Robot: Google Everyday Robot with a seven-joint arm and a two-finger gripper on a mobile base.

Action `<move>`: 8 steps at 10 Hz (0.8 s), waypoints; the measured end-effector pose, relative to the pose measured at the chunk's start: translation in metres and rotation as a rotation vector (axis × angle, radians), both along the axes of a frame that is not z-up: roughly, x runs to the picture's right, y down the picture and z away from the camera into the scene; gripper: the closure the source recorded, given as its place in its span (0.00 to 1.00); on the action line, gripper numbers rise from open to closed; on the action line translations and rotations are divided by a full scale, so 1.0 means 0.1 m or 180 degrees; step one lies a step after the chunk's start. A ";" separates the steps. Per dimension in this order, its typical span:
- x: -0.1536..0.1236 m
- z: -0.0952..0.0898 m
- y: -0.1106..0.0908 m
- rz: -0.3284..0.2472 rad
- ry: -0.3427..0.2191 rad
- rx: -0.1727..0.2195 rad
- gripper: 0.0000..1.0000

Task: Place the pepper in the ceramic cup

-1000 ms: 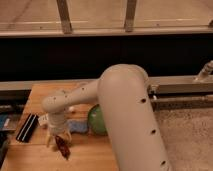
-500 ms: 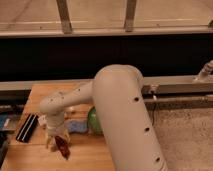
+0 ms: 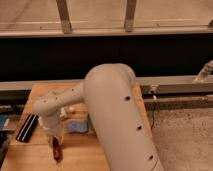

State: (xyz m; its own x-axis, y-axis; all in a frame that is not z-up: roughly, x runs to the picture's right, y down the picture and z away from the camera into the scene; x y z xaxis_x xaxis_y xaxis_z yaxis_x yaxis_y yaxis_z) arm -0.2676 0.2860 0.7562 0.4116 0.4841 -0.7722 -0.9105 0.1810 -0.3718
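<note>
My hand, low over the desk, has just closed narrowly on the pepper. The grasp looks made, so next I lift toward the ceramic cup, unseen here.

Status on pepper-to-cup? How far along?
Done: the gripper is down at the table's front left, shut on the pepper.
In hand: the grasp; the pepper is not yet lifted off the wood.
Left: lift, carry to the ceramic cup, which I can't pick out behind the arm, then release.

Half-hidden pepper beneath tool, lower left
</note>
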 end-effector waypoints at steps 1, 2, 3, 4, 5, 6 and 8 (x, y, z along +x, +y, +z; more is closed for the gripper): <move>-0.02 -0.01 0.00 -0.0018 0.0008 0.0026 1.00; -0.01 -0.04 -0.03 -0.0020 0.0028 0.0072 1.00; 0.00 -0.07 -0.07 -0.0014 0.0050 0.0123 1.00; 0.02 -0.09 -0.11 -0.0013 0.0073 0.0173 1.00; 0.04 -0.15 -0.18 -0.0018 0.0093 0.0249 1.00; 0.08 -0.21 -0.29 -0.0010 0.0122 0.0328 1.00; 0.17 -0.33 -0.54 0.0019 0.0178 0.0489 1.00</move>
State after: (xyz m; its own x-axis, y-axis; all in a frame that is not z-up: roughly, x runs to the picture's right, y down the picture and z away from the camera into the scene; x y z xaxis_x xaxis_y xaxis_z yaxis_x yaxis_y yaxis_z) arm -0.2506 0.2318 0.7234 0.3669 0.6005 -0.7105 -0.9302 0.2264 -0.2890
